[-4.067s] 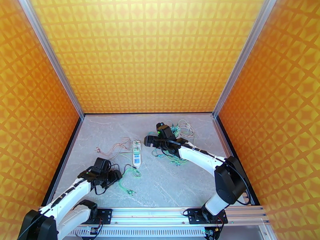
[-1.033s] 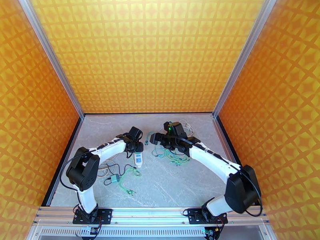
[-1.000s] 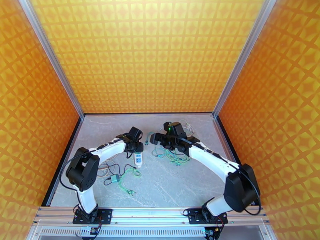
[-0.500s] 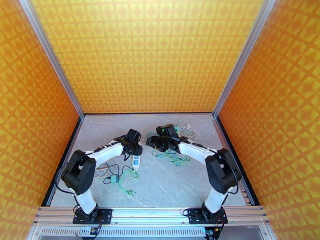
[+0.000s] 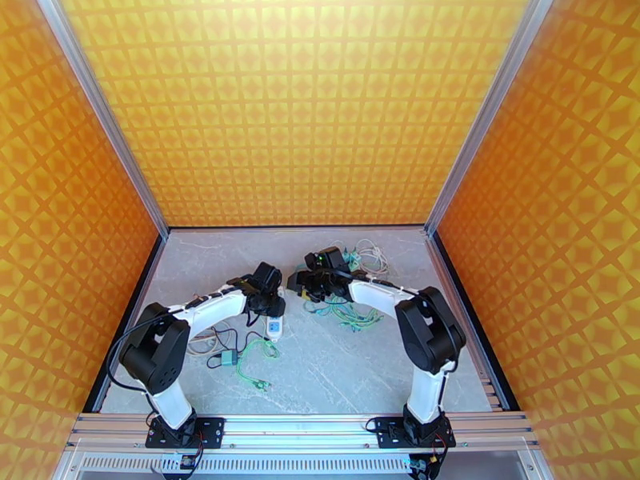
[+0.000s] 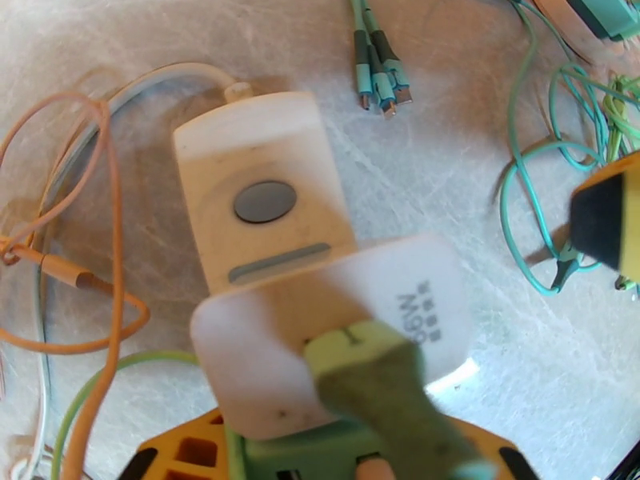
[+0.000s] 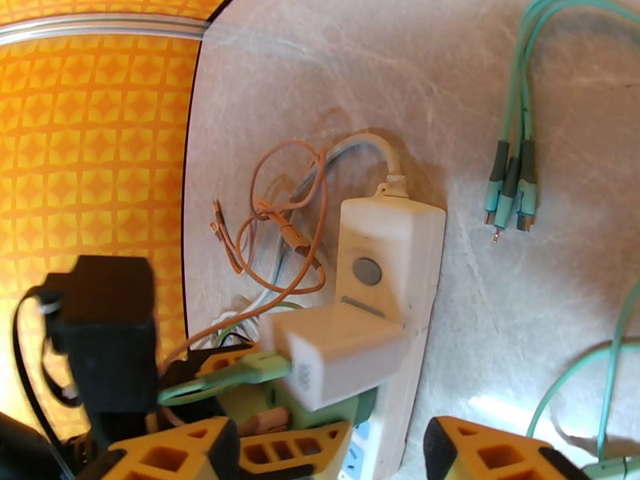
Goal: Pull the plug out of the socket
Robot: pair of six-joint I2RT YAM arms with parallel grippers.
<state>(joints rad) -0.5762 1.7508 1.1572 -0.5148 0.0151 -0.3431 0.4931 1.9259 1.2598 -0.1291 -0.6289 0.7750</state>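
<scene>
A white power strip [image 5: 274, 326] lies on the marble table; its far end with the round button [image 6: 264, 202] is bare. A white plug block [image 7: 340, 346] with a green cable [image 6: 376, 386] in it sits tilted over the strip [image 7: 400, 242]. Its pins are hidden, so I cannot tell whether they are in the socket. My left gripper [image 5: 270, 301] is shut on a green plug block next to the white one, its orange fingers [image 7: 264, 454] around it. My right gripper [image 7: 332, 438] hovers open just right of the strip, one finger [image 6: 608, 226] beside it, holding nothing.
Orange wires [image 7: 280, 210] loop left of the strip. Three teal connector tips [image 7: 508, 194] lie to its right, with teal and green cables [image 5: 348, 310] tangled beyond. A small green block on a black lead [image 5: 230, 358] lies nearer. Orange walls [image 5: 72, 234] enclose the table.
The right gripper has slid left to the strip and its jaws have narrowed. The left gripper has drawn slightly nearer with the plug, and the strip shifted a little with it.
</scene>
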